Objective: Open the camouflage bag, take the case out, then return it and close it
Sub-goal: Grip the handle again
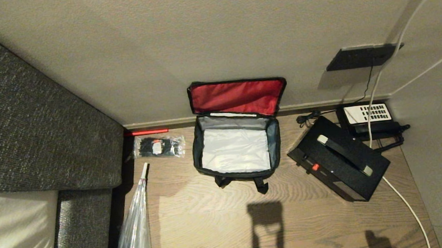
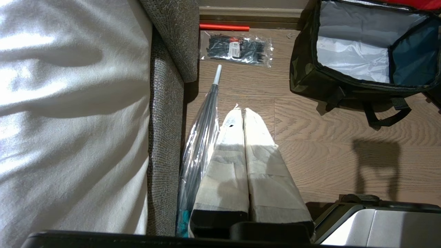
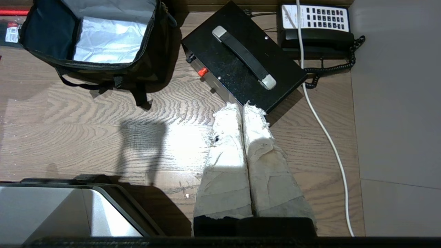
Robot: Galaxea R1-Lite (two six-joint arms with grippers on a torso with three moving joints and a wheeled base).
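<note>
Bag: camouflage bag point(image 1: 235, 150) sits on the wood floor against the wall, red-lined lid flipped up, grey-white inside empty.
Case: black case point(image 1: 338, 159) lies flat on the floor just right of the bag, handle up, red latch toward the bag, telephone point(image 1: 366, 119) behind it.
Step, as I judge it: case is out, so returning it comes next.
Right pincer point(image 3: 243, 107): fingers pressed together, nothing held, hovering near the case's closest corner.
Left pincer point(image 2: 243, 111): together too, empty, by the sofa point(image 2: 165, 113).
How I'd do it: spread my right fingers, take the handle mid-span, lift level, square the case to the opening, mind the white cable point(image 3: 324, 131).

head view looks down; both wrist views share the camouflage bag point(image 1: 235, 148).
</note>
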